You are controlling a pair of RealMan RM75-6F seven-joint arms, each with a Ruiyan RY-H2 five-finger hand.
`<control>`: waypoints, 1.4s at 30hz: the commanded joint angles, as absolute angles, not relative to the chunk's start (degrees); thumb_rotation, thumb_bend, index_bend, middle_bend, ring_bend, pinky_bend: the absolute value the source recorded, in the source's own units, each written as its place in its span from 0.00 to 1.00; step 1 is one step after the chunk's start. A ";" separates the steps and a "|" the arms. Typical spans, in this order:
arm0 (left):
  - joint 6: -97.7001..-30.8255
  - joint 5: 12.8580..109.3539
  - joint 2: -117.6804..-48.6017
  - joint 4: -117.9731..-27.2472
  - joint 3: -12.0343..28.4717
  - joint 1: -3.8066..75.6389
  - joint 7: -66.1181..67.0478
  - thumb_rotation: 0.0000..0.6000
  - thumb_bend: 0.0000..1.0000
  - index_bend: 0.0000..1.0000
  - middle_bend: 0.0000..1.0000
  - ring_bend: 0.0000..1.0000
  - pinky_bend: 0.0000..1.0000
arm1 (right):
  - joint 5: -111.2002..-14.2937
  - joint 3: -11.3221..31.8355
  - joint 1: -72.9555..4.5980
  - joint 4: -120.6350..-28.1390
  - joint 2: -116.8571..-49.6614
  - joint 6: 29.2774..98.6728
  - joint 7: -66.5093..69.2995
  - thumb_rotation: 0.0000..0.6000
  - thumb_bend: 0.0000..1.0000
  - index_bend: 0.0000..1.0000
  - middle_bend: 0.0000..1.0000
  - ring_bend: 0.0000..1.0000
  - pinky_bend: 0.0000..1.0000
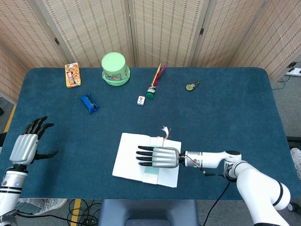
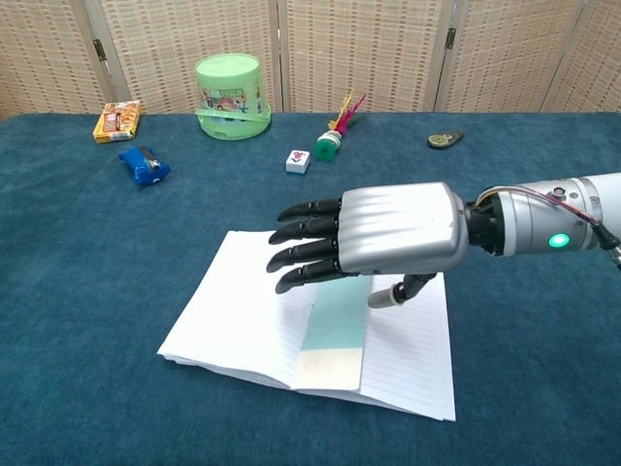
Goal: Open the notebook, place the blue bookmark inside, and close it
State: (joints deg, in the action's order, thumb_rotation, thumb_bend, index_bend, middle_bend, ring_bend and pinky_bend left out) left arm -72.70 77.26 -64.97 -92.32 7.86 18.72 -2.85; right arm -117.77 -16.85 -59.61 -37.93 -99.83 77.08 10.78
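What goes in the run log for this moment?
notebook: open | bookmark: lying in fold | right hand: open, over pages | left hand: open, idle | step left: close

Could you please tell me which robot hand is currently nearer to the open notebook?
The right robot hand: it hovers directly over the notebook, fingers extended above the bookmark. The left robot hand is far off, near the table's left edge.

On the table 1 open notebook [image 2: 243, 325] is seen, with 1 blue bookmark [image 2: 335, 330] laid in it. Also counted: 1 green tub [image 1: 115, 68], 1 orange packet [image 1: 72, 75], 1 blue snack packet, 1 white tile [image 1: 140, 100], 1 feathered shuttlecock [image 1: 154, 84], 1 small round tag [image 1: 191, 86]. 2 hands are counted.
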 commanded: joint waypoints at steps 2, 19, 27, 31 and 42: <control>-72.67 77.33 -65.02 -92.32 7.84 18.76 -2.81 1.00 0.13 0.21 0.07 0.05 0.15 | -117.61 -16.84 -59.37 -37.87 -99.75 76.81 10.65 1.00 0.21 0.14 0.09 0.00 0.00; -72.61 77.19 -65.06 -92.42 7.89 18.84 -2.50 1.00 0.13 0.21 0.07 0.05 0.15 | -117.50 -16.67 -59.05 -37.71 -99.86 76.49 10.45 1.00 0.19 0.10 0.08 0.00 0.00; -72.66 77.40 -65.20 -92.47 7.86 18.91 -2.38 1.00 0.13 0.21 0.07 0.05 0.15 | -116.83 -16.18 -58.43 -39.17 -99.44 76.12 9.43 1.00 0.06 0.00 0.02 0.00 0.00; -72.65 77.44 -65.12 -92.53 7.89 18.94 -2.39 1.00 0.13 0.21 0.07 0.05 0.15 | -116.48 -15.92 -58.05 -40.55 -98.31 76.25 8.65 1.00 0.00 0.00 0.00 0.00 0.00; -74.56 81.22 -65.74 -90.57 7.63 19.56 -1.06 1.00 0.13 0.21 0.07 0.05 0.15 | -109.94 -12.25 -52.02 -55.98 -86.75 79.60 1.91 1.00 0.11 0.00 0.00 0.00 0.00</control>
State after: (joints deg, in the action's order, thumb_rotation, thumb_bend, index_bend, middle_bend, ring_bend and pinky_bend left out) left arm -74.11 80.22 -65.41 -91.21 7.83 19.34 -1.32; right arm -112.53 -13.47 -54.55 -50.83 -90.89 78.76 4.76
